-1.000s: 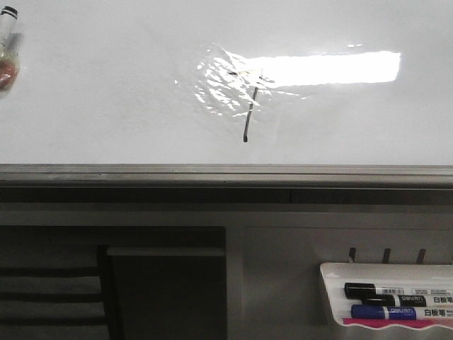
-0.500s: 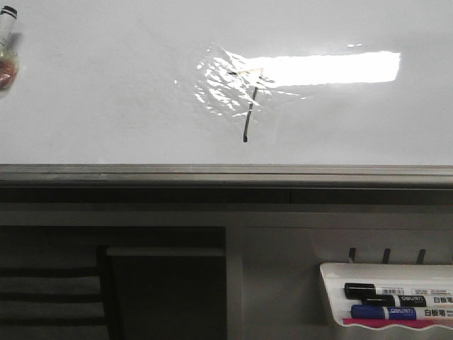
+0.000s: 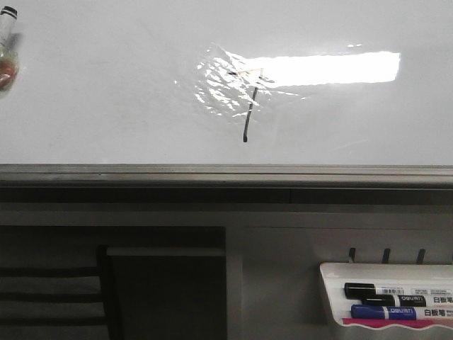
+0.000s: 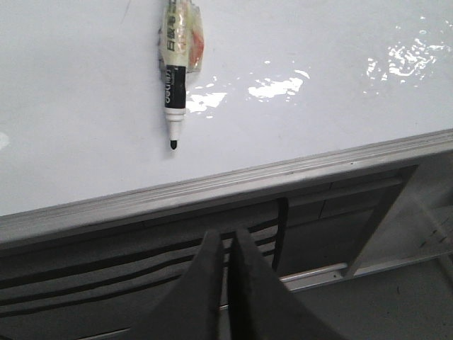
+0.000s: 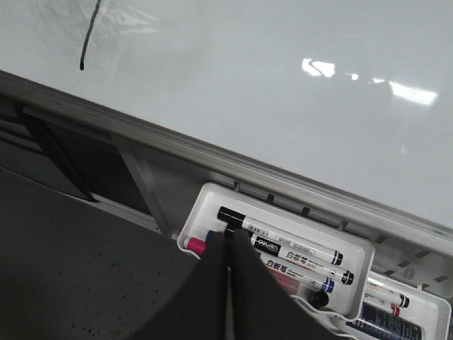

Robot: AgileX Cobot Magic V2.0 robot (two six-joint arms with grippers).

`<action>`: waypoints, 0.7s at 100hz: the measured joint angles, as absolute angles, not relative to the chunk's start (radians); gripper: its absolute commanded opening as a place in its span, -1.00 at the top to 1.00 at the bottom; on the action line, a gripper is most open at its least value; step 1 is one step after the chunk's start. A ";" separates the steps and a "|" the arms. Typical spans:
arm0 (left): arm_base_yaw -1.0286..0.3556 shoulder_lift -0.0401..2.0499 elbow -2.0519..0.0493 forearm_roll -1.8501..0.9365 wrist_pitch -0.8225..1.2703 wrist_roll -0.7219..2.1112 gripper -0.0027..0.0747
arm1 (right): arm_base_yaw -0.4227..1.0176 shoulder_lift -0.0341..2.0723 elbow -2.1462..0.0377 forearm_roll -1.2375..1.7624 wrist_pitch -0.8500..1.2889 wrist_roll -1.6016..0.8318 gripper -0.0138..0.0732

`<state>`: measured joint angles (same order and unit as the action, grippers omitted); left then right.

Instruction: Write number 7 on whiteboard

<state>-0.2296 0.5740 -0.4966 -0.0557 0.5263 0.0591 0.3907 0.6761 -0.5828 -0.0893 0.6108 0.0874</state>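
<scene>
The whiteboard (image 3: 106,92) fills the upper half of the front view, with a bright light reflection and a wrinkled shiny patch. The number 7 (image 3: 250,113) is drawn on that patch, a short top stroke and a long slanted downstroke. The end of its downstroke shows in the right wrist view (image 5: 88,39). An uncapped black marker (image 4: 175,78) lies against the board, tip toward the rail; it also shows at the front view's left edge (image 3: 6,39). My left gripper (image 4: 226,237) is shut and empty below the grey rail (image 4: 212,188). My right gripper (image 5: 228,237) is shut and empty, in front of the marker tray.
A small white marker tray (image 3: 329,283) hangs below the board at the right, holding a black marker (image 3: 382,290) and a blue marker (image 3: 386,312). In the right wrist view the tray (image 5: 209,202) holds several markers. A dark slatted chair back (image 3: 49,290) stands at lower left.
</scene>
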 measured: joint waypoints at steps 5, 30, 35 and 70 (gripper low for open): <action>-0.230 0.574 -0.497 -0.054 0.526 0.059 0.98 | 0.391 0.676 -0.583 -0.089 0.615 0.087 0.85; -0.230 0.574 -0.497 -0.053 0.526 0.059 0.98 | 0.391 0.676 -0.583 -0.089 0.617 0.087 0.85; -0.230 0.574 -0.497 -0.051 0.524 0.059 0.98 | 0.391 0.676 -0.583 -0.089 0.617 0.087 0.85; -0.169 0.348 -0.401 -0.049 0.420 0.059 0.98 | 0.391 0.676 -0.583 -0.089 0.619 0.087 0.85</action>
